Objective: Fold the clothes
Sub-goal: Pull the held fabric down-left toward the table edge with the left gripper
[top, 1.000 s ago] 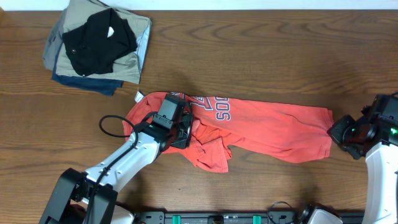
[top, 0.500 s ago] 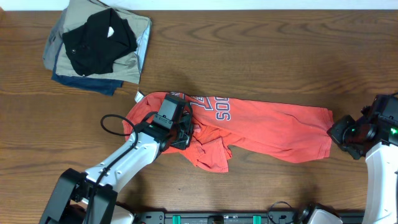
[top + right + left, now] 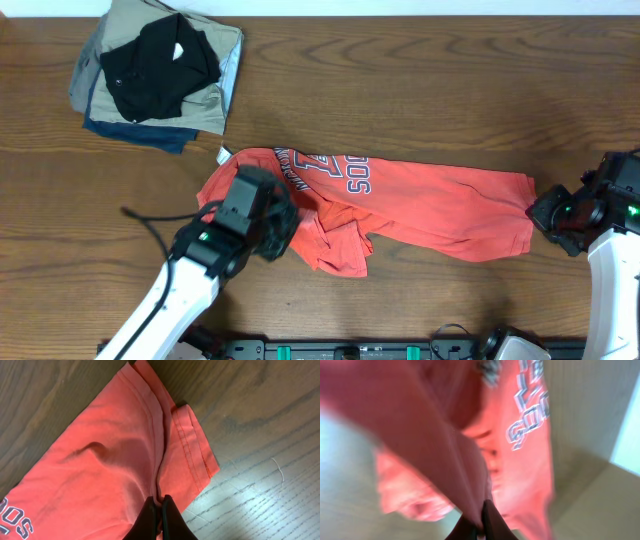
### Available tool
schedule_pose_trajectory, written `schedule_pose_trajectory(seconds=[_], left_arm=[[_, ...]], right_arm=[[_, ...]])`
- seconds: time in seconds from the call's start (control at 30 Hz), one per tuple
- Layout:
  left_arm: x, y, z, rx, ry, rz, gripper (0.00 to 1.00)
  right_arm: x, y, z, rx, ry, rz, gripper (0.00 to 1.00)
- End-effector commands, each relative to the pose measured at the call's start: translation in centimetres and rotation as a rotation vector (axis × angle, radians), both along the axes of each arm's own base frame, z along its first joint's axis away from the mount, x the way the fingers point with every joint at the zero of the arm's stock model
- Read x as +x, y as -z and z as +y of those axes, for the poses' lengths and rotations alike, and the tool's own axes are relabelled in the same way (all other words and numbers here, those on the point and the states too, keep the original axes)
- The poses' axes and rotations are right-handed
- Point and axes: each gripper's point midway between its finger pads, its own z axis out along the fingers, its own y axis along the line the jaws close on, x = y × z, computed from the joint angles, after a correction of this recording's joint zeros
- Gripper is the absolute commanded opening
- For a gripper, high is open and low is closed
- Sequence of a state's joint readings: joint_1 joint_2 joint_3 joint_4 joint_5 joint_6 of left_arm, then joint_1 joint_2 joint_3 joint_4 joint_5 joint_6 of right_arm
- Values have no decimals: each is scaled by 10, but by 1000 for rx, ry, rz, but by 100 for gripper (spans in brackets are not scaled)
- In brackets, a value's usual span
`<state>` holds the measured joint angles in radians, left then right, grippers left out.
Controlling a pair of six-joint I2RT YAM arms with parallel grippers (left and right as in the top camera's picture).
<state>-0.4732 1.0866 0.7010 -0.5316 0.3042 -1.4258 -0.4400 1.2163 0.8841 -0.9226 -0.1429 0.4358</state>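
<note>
Two grips, one garment; hazards itemised.

1. T-shirt [image 3: 430, 205]: coral-red, spread flat on the table [image 3: 420, 90] from 9 to 3 o'clock. Lettering [image 3: 335, 172] faces up and the neck tag [image 3: 224, 153] sits at its 10 o'clock corner.
2. Left gripper [image 3: 482, 510]: clenched on a raised ridge of cloth at the shirt's 8 o'clock part. The left wrist view is blurred, so how many layers it pinches cannot be told.
3. Right gripper [image 3: 160, 502]: fingers pressed together on a thin pleat just inside the hem [image 3: 192, 445], at the shirt's 3 o'clock end.
4. Crumpled bunch [image 3: 340, 250]: loose folds at the shirt's 6 o'clock edge, just beside the left grip.
5. Stack of folded garments [image 3: 155, 75]: at 10 o'clock on the table, close beside the shirt's tag corner.

Risks, as judged:
- Slip: both holds are narrow pinches, and opposing pulls could draw the cloth out of either one.
- Uneven fold: if the left hold takes only one layer, the lower layer may lag on the table.
- Trapped wrinkle: the bunch could be buried inside the fold.
- Skew: unequal lift at the two ends may twist the shirt off-line.
</note>
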Motion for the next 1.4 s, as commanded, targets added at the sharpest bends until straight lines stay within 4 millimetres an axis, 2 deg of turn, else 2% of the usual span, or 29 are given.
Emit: schedule_pose_trajectory(seconds=[0.0,0.2,0.37,0.73,0.87,0.9,0.93,0.97,1.0,1.1,1.2,1.27,1.37], left_arm=[[-12,-2,17,94,38,-18,6],[-61,17,56,259,26,159,6],[-96,20,83,358,20,261,6],[-144,13,108,416,57,358,6],[-150,13,111,430,69,380,7],[-150,13,111,430,74,378,21],[-150,13,111,430,75,379,43],[-150,13,111,430,75,379,85],[-150,13,111,430,74,378,98],[-149,13,111,429,74,375,98],[-138,12,105,409,80,326,98],[-120,10,94,378,121,235,98],[-99,6,68,290,226,127,98]], right_arm=[[5,-7,1,-1,-10,-29,1],[6,-8,3,11,-14,-33,1],[6,-8,3,10,-14,-34,1],[10,-9,1,6,-7,-50,1],[10,-9,1,6,-8,-50,1],[10,-9,1,6,-8,-50,1],[10,-9,1,6,-7,-50,1],[10,-9,1,6,-8,-51,1],[10,-9,1,7,-8,-50,1],[10,-9,2,11,-10,-52,1],[11,-10,2,13,-10,-54,1],[11,-10,3,18,-13,-57,1],[12,-10,5,25,-15,-61,1]])
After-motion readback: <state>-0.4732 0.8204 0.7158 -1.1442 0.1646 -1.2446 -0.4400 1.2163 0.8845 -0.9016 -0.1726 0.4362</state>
